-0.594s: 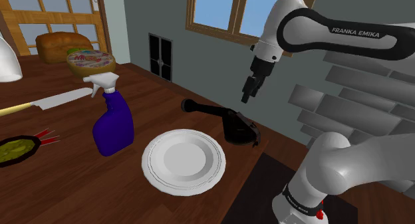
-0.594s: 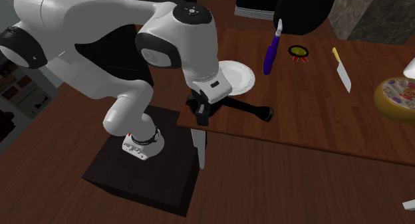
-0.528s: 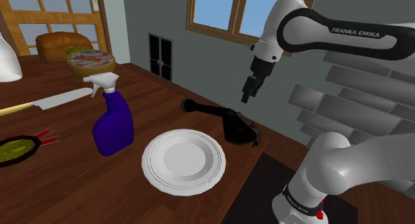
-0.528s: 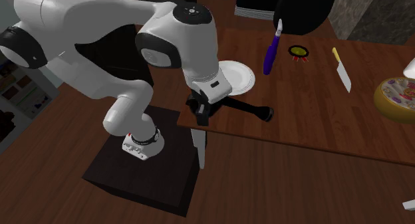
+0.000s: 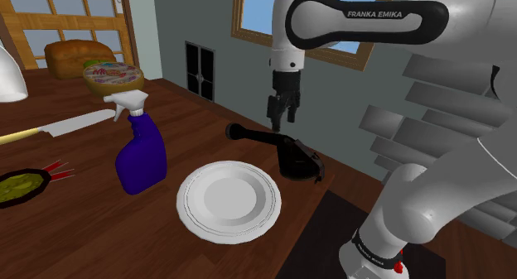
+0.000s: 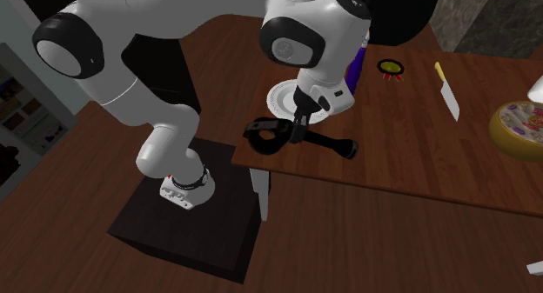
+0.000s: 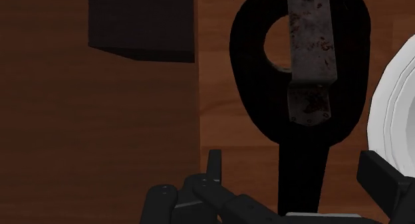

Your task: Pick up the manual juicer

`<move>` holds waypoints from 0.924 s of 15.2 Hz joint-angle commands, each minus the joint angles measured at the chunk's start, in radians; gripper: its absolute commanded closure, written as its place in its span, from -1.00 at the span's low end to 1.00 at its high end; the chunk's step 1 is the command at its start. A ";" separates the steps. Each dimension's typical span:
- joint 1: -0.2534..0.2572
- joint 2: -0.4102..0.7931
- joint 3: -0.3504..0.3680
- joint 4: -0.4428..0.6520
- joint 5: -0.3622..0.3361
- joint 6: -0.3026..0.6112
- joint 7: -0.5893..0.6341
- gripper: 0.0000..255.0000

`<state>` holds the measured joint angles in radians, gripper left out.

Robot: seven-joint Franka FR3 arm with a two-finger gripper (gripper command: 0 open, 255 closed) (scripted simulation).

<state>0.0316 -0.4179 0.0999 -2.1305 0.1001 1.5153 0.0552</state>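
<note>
Hand [image 5: 279, 120] shifted above juicer [image 5: 295, 158] | jaws spread | grasping nothing

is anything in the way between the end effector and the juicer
Nothing visible. The open end effector hangs above the handle of the black manual juicer, only air between; the white plate lies beside it, off the path.

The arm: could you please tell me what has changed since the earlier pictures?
The arm swung toward the shoulder view's left, bringing the open gripper above the black juicer. Nothing was grasped. Juicer, plate, spray bottle and knife stayed put.
</note>
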 commanded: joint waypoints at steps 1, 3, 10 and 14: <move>0.013 0.112 0.034 0.101 0.008 -0.069 0.052 -1.00; 0.014 0.116 0.035 0.091 0.009 -0.059 0.054 -1.00; 0.015 0.116 0.038 0.002 0.010 0.030 0.048 -1.00; 0.015 0.116 0.038 0.002 0.010 0.030 0.047 1.00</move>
<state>0.0467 -0.3021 0.1380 -2.1278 0.1102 1.5455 0.1027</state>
